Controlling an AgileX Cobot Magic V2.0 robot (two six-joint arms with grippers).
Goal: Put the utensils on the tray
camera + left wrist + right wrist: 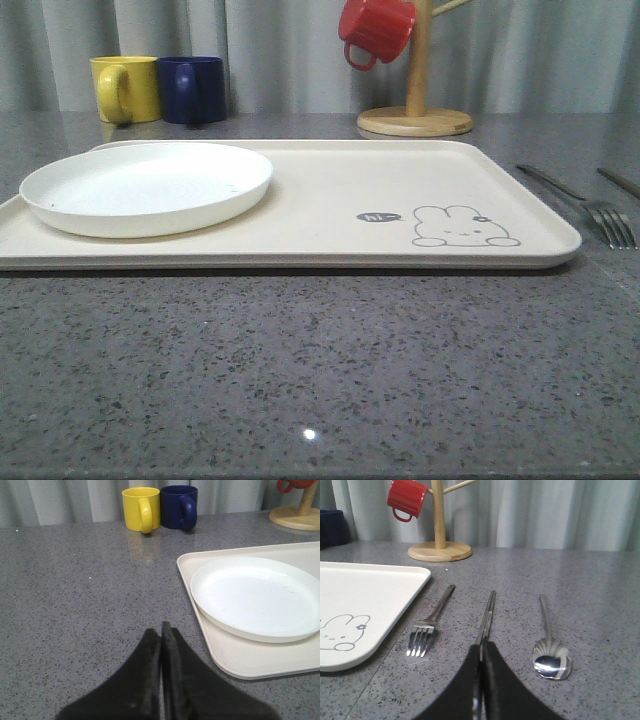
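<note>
The cream tray [330,200] with a rabbit drawing lies across the grey counter, and a round white plate [146,187] rests on its left half. To the right of the tray, on the counter, three utensils lie side by side: a fork [430,625], a knife and a spoon [549,645]. My right gripper [482,647] is shut, hovering over the near end of the knife. My left gripper [161,629] is shut with nothing in it, above bare counter left of the tray [240,662].
A yellow mug [125,88] and a dark blue mug [192,89] stand at the back left. A wooden mug tree [415,115] holding a red mug [375,30] stands behind the tray. A curtain closes the back.
</note>
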